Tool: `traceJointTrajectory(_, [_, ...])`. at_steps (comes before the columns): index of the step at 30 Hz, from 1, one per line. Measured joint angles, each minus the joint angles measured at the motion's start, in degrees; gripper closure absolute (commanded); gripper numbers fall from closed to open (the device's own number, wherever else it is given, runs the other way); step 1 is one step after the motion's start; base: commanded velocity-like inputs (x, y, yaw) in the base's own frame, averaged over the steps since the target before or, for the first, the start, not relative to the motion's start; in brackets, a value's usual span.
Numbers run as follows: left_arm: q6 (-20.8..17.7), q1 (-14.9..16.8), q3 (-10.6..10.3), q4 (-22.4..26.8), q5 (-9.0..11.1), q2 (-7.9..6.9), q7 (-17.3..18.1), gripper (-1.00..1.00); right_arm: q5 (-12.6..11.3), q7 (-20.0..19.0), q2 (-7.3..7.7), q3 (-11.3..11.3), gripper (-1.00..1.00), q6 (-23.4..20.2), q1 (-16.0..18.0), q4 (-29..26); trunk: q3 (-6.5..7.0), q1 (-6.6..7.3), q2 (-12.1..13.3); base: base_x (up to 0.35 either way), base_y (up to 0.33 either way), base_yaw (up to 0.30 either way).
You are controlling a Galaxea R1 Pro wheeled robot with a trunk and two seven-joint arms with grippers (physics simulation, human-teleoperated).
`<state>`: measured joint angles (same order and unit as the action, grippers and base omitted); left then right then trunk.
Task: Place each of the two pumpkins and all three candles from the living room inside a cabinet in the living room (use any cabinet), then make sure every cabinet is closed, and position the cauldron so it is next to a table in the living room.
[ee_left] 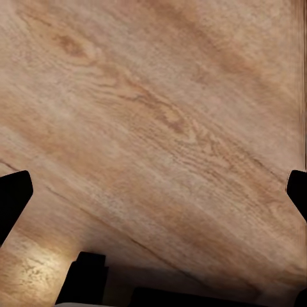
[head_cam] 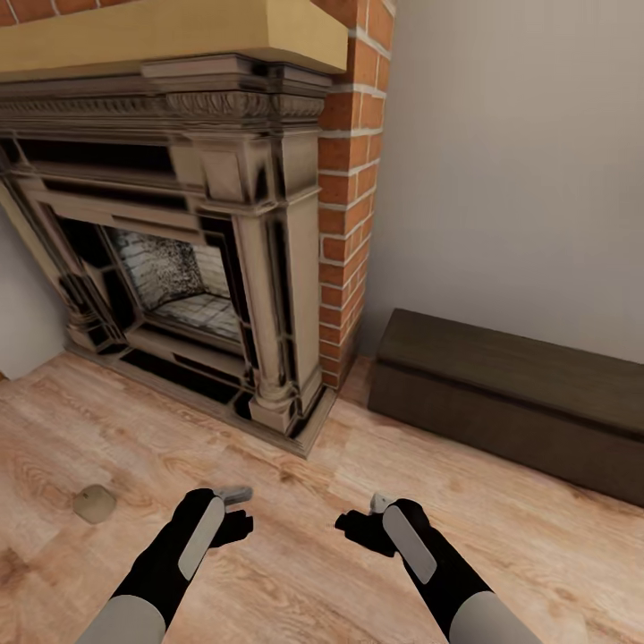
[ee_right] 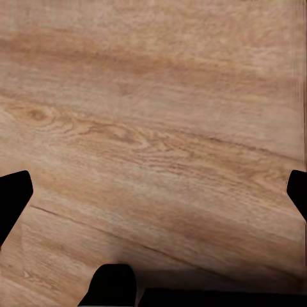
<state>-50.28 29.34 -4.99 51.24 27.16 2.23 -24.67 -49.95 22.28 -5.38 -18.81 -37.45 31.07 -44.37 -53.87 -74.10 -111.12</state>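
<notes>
Candle (head_cam: 93, 503): in the head view we see one stubby beige-grey cylinder on the wooden floor (head_cam: 295, 572), just left of our left gripper (head_cam: 234, 512) and apart from it.
Cabinet (head_cam: 510, 402): long, low and dark brown, against the grey wall (head_cam: 519, 170) at right, its front closed.
Fireplace (head_cam: 179, 259): ornate grey surround with a brick column (head_cam: 351, 197) beside it, standing between the candle and the cabinet.
Left wrist view: bare plank floor (ee_left: 153, 128); the left gripper (ee_left: 157, 192) has its dark fingertips (ee_left: 13, 198) spread wide, nothing between them.
Right wrist view: the same floor (ee_right: 153, 115); our right gripper (ee_right: 157, 192) is equally released, fingertips (ee_right: 13, 198) far apart and nothing between them.
</notes>
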Motion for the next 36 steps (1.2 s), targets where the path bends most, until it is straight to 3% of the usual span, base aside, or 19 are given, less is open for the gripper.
traceJointTrajectory(29, [0.21, 0.00, -0.01, -0.06, -0.09, -0.27, 0.01, -1.00, 0.01, -0.23, 0.07, -0.04, -1.00, 1.95, 0.00, -0.12, 0.48, 0.00, 0.00, 0.000, 0.000, -0.169])
traceJointTrajectory(36, [0.18, 0.00, -0.01, -0.08, -0.08, -0.23, 0.01, -1.00, 0.01, -5.03, 0.35, -0.02, -1.00, 1.97, 0.00, -0.12, 0.96, 0.00, 0.00, 0.000, 0.000, -0.216])
